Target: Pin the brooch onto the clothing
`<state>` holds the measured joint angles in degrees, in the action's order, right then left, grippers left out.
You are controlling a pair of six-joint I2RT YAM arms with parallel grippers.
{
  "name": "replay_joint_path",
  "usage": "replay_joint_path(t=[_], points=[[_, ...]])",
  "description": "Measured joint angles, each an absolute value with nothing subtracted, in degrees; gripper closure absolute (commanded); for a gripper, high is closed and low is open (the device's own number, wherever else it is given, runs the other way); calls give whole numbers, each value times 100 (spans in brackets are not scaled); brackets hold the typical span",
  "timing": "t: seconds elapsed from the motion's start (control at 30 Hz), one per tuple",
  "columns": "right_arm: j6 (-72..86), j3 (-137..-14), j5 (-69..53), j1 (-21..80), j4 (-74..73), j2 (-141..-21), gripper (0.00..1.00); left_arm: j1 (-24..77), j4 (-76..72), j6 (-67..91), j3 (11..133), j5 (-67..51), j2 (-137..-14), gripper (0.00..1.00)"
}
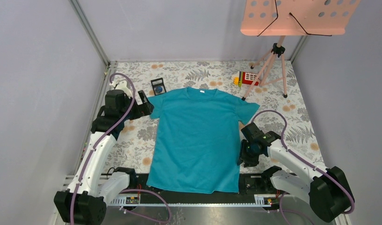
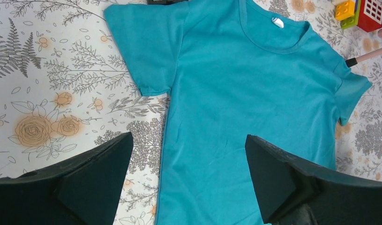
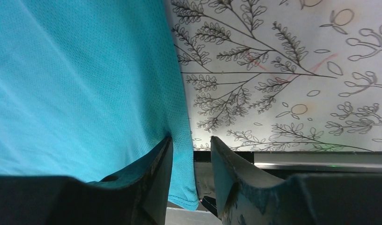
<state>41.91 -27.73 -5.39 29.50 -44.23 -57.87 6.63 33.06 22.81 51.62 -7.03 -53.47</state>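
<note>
The teal T-shirt lies flat on the floral table, neck label at the far end. The brooch, a tiny dark-blue disc, sits in a small black square stand just beyond the shirt's left shoulder. My left gripper is open wide and empty, by the left sleeve; in the left wrist view it hovers over the shirt's left side. My right gripper is at the shirt's right edge near the hem. In the right wrist view its jaws stand slightly apart around the shirt's edge.
A pink music stand on a tripod stands at the back right, one leg near the right sleeve. A red toy house with coloured blocks lies beside it. A metal rail runs along the near edge. Walls enclose the sides.
</note>
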Motion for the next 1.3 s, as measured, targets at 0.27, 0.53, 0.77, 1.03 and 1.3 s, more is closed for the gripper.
replay_joint_path(t=[0.27, 0.53, 0.77, 1.03, 1.3], points=[[4281, -2676, -819, 3035, -4241, -5927, 62, 375, 3065, 2222, 5002, -709, -5483, 1], [4274, -2672, -965, 3089, -4160, -6084, 69, 294, 3013, 2182, 4998, -687, -5297, 1], [4294, -2620, -961, 3103, -4132, -6095, 92, 294, 2991, 2180, 4930, -687, -5286, 1], [4344, -2600, -910, 3109, -4206, -6093, 100, 268, 2987, 2180, 4919, -703, -5286, 1], [4331, -3057, -318, 3118, -4921, -6097, 100, 261, 2987, 2180, 4910, -784, -5256, 1]])
